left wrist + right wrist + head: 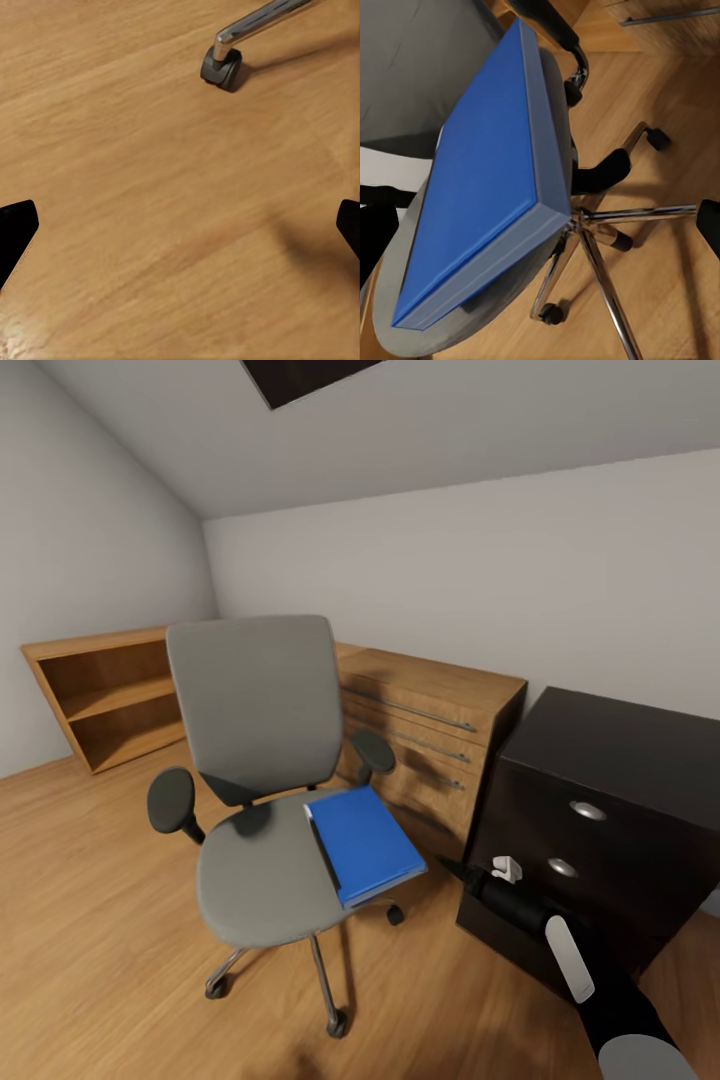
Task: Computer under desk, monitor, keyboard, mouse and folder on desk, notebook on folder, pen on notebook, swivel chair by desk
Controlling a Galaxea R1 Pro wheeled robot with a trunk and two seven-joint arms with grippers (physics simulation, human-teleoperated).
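My right gripper (497, 872), jaws spread wide and empty, hovered nearest me. To its left, the folder (367, 842) lay on the swivel chair (262, 780) seat, not yet lifted; I judged the folder, notebook and pen steps all remained.

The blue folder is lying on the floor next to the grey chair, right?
Not quite. The folder is blue, but it lies on the seat of the chair, not on the floor. The head view shows it at the seat's edge, overhanging a little.
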